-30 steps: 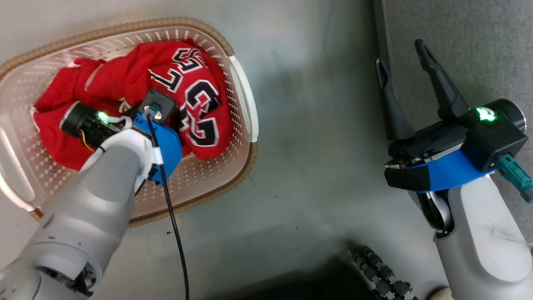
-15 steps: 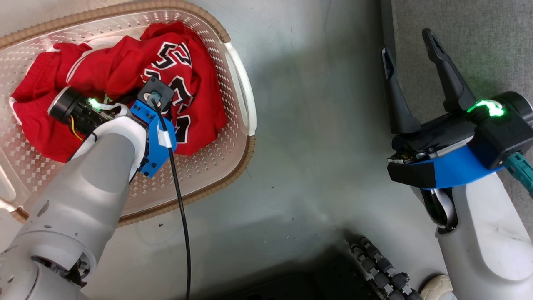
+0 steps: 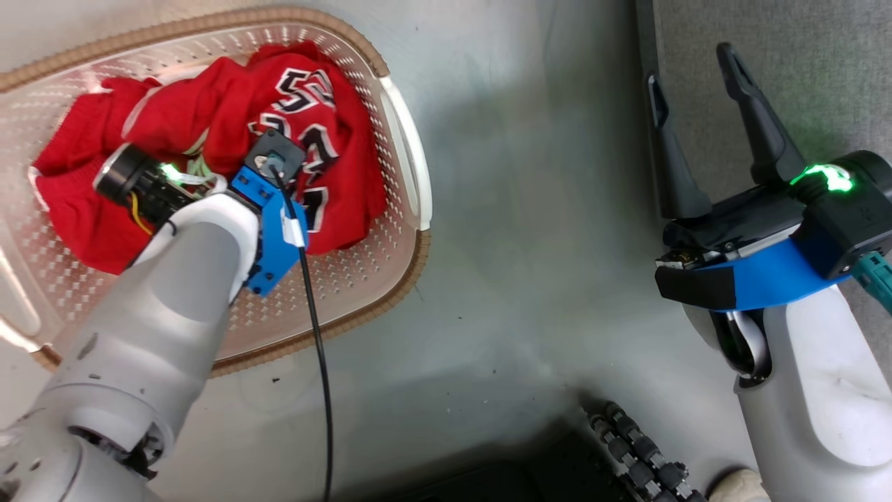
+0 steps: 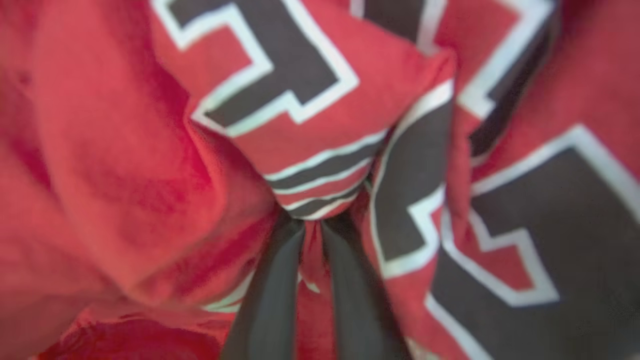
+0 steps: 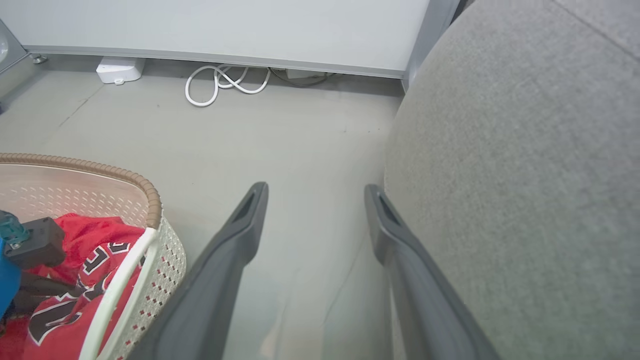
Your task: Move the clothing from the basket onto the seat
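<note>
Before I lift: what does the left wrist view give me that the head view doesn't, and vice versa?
Left wrist view: the left gripper closed on a fold of the jersey just below its striped trim. Head view: the basket holding the jersey, and the right gripper open by the edge of the seat. Both: the jersey's black-and-white lettering.

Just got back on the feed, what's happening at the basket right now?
The left tool is down in the basket, pinched shut on a fold of the red jersey. The jersey lies in the basket, not yet lifted out. The right tool hangs open and empty over the floor beside the grey seat.
</note>
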You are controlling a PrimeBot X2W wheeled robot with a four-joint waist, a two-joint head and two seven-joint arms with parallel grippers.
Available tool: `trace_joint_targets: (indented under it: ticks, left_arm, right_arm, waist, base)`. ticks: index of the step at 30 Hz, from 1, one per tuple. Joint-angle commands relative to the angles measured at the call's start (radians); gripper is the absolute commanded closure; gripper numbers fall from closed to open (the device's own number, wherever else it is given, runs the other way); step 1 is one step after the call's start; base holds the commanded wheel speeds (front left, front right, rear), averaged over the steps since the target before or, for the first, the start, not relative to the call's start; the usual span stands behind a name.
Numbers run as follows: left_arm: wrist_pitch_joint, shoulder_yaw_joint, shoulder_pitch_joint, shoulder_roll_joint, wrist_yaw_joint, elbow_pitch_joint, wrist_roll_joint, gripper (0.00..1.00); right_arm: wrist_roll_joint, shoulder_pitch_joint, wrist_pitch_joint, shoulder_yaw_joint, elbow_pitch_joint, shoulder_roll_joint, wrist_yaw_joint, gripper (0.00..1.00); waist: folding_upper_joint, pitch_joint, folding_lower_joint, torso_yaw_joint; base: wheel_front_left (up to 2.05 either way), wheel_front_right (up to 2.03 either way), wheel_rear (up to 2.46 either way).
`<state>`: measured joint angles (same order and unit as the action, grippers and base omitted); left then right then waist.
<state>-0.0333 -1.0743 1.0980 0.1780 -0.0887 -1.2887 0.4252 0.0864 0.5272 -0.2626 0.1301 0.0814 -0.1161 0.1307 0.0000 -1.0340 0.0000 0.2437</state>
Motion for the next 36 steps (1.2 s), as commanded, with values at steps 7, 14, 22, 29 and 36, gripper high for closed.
trace_joint_targets:
  ticks: [7, 14, 22, 29, 36]
  left_arm:
    - [0.081, -0.004, -0.029, -0.047, -0.015, -0.001, 0.019, 1.00]
    - [0.190, 0.009, -0.072, -0.092, -0.027, 0.007, 0.054, 1.00]
    - [0.285, 0.028, -0.161, -0.121, -0.036, 0.045, 0.108, 1.00]
    - [0.300, 0.069, -0.228, -0.128, -0.021, 0.154, 0.132, 1.00]
    - [0.300, 0.135, -0.301, -0.107, 0.011, 0.340, 0.083, 1.00]
  right_arm:
    - [-0.011, -0.006, -0.003, -0.012, 0.013, -0.017, 0.000, 0.00]
    - [-0.010, -0.035, -0.004, -0.023, 0.031, -0.036, 0.000, 0.00]
    - [-0.013, -0.098, -0.003, -0.035, 0.070, -0.053, 0.000, 0.00]
    - [-0.016, -0.157, -0.003, -0.041, 0.095, -0.058, 0.000, 0.00]
    - [-0.018, -0.220, -0.003, -0.054, 0.114, -0.059, 0.000, 0.00]
  waist:
    - [0.0000, 0.084, 0.0000, -0.042]
    - [0.0000, 0.195, 0.0000, -0.088]
    - [0.0000, 0.371, 0.0000, -0.148]
    - [0.0000, 0.506, 0.0000, -0.188]
    - [0.0000, 0.620, 0.0000, -0.227]
  base:
    - [0.00, 0.00, 0.00]
    - [0.00, 0.00, 0.00]
    - [0.00, 0.00, 0.00]
    - [0.00, 0.00, 0.00]
    - [0.00, 0.00, 0.00]
